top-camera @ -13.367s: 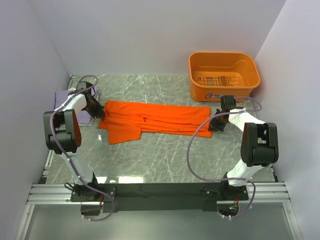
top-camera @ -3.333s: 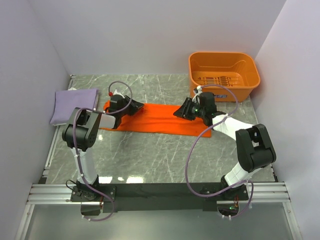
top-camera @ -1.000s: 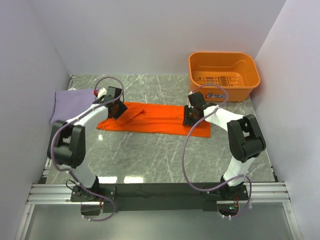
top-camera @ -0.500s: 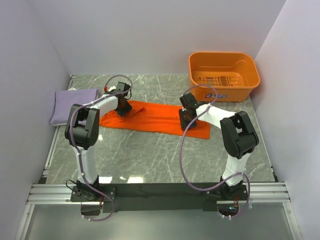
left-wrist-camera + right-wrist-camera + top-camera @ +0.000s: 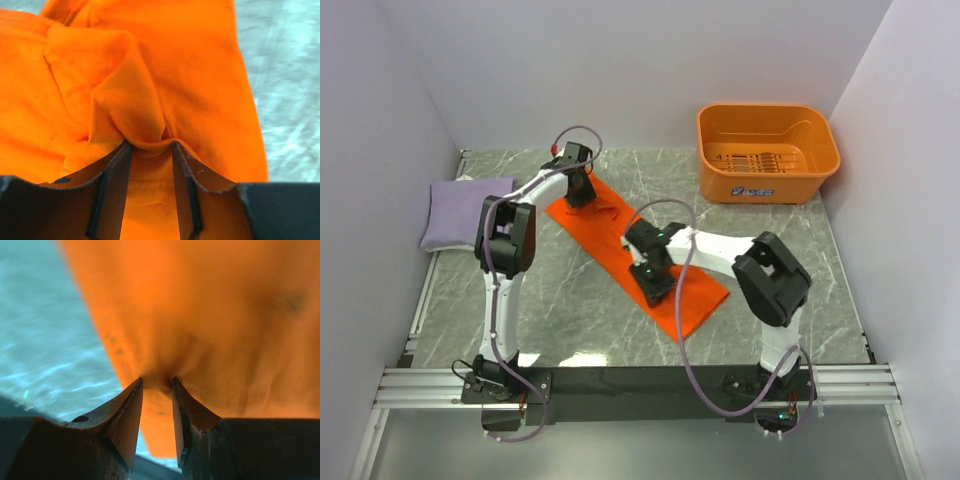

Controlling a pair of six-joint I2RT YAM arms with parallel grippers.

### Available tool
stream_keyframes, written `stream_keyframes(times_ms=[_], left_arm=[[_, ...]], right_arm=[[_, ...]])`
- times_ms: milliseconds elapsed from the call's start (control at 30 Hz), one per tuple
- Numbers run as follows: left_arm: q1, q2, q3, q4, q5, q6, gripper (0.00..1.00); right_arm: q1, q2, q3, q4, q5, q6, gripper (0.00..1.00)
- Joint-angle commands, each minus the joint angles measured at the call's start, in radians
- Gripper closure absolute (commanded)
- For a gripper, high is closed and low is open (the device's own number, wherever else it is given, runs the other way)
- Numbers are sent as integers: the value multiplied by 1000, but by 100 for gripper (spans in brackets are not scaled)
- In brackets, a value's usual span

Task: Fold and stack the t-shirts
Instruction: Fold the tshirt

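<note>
left gripper [image 5: 148, 145] part open and opening on a ridge of the orange t-shirt [image 5: 612, 228] at its far end. right gripper [image 5: 157, 384] also part open on cloth at the strip's long edge, toward the near end. vs a sec ago: strip lay left-right across the table [image 5: 560, 300], now swung diagonal, far-left to near-right, both arms w/ it. lavender t-shirt [image 5: 465, 210] sits folded at left, well apart. prob. lining up the end-to-end fold; stacking not yet done.

The orange t-shirt [image 5: 607, 236] is plain and bright; the lavender t-shirt [image 5: 455, 212] is pale and plain. The basket [image 5: 800, 186] is orange, the worktop [image 5: 570, 312] grey marble veined white.
</note>
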Motion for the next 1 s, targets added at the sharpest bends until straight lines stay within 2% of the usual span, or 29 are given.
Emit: stream_keyframes(times_ms=[0, 100, 233, 467, 567, 600, 733, 867, 900, 967], left_arm=[[-4, 129, 89, -44, 127, 116, 56], [-4, 197, 194, -55, 150, 168, 54], [-4, 264, 322, -69, 175, 220, 53], [3, 323, 394, -47, 189, 272, 52], [8, 313, 396, -17, 210, 286, 45], [9, 282, 391, -11, 228, 288, 40], [11, 141, 310, 61, 230, 277, 28], [9, -15, 288, 53, 199, 219, 23], [8, -87, 279, 49, 199, 207, 16], [0, -164, 229, 23, 167, 165, 16]], right_arm=[[71, 75, 95, -116, -123, 0, 63], [109, 127, 163, -93, -210, 26, 61], [160, 239, 289, -131, -197, 33, 58], [183, 331, 425, -151, -230, 46, 55], [183, 336, 464, -153, -218, 53, 53], [184, 322, 464, -148, -206, 66, 52], [181, 174, 416, -99, -142, 92, 45], [174, 33, 329, -98, -48, 121, 39], [169, -28, 306, -90, -19, 128, 38], [152, -95, 224, -73, 9, 161, 37]])
